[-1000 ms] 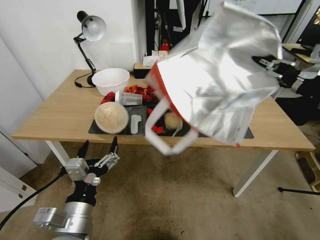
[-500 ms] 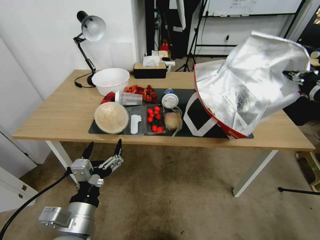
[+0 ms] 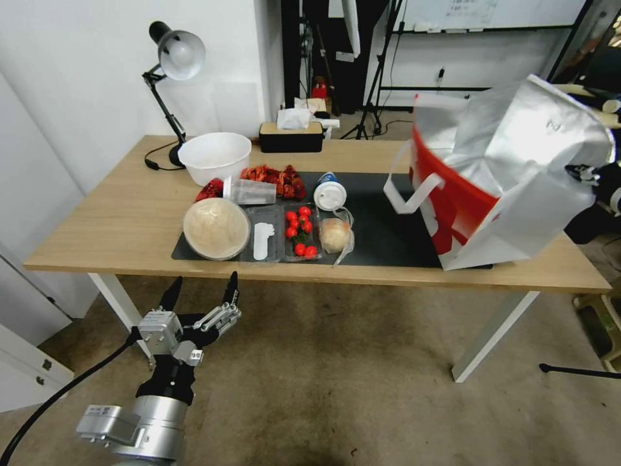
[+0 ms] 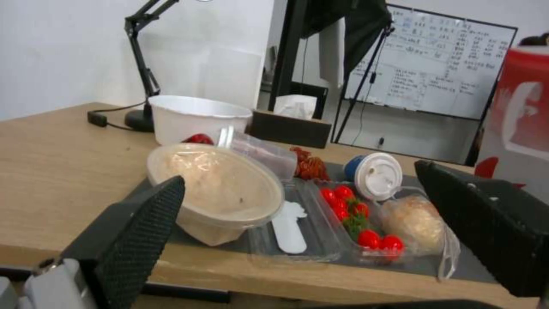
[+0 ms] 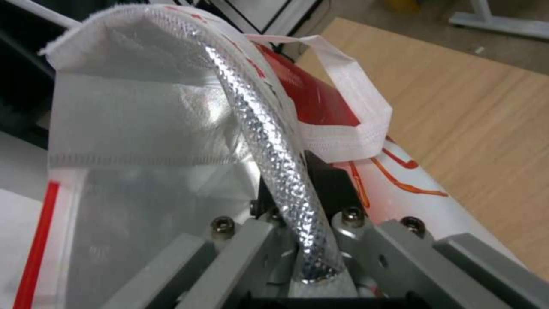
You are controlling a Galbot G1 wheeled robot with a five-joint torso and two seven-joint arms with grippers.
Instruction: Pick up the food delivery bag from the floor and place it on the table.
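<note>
- At the right end of the tabletop, in the head view, the food delivery bag stands tilted, its lower corner over the right part of the dark grey mat and close to the tabletop's front edge.
- The bag's silver-lined rim leans toward the right tool, which is closed on that rim at the frame's right side; one white strap handle hangs over the mat.
- Bare mat lies between the bag and the food: a bagged bun, a tray of tomatoes, a lidded cup, a covered bowl and a white bowl.
- A desk lamp stands at the far left corner, with bare wood along the left edge.
- The left tool hangs below the front edge over the floor, its fingers spread apart, holding nothing.
- In the left wrist view, the left tool has its two dark pads wide apart, framing the covered bowl, tomatoes and bun near the front edge; the bag's red side rises at the frame's edge.
- In the right wrist view, the right tool pinches the bag's foil rim, the strap handle lies against the red panel, and bare tabletop lies beyond.
</note>
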